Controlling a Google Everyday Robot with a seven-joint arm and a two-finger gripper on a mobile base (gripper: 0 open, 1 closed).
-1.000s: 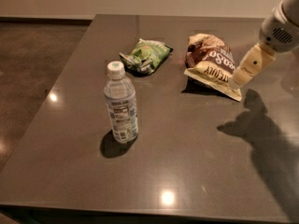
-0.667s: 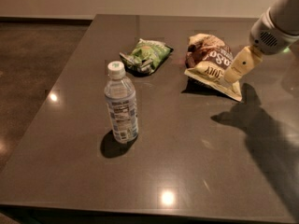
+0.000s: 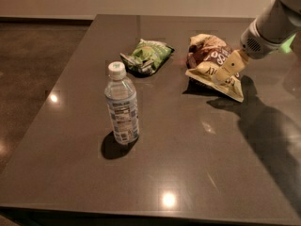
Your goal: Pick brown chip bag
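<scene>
The brown chip bag [image 3: 208,55] lies crinkled on the dark table [image 3: 188,145], right of centre towards the back. Its dark brown upper part with white lettering points away from me and its cream lower band faces the front. My gripper [image 3: 225,71] reaches in from the upper right on a grey-white arm [image 3: 270,27]. It is right over the bag's cream lower band, at the bag's right side.
A small green bag [image 3: 148,55] lies left of the brown one. A clear water bottle [image 3: 121,105] with a white cap stands upright at the left front. The table's left edge borders the brown floor [image 3: 33,79]. A wall runs behind.
My gripper has moved left, from beside the bag's right edge to over its cream lower band. The bag, green bag and bottle have not moved.
</scene>
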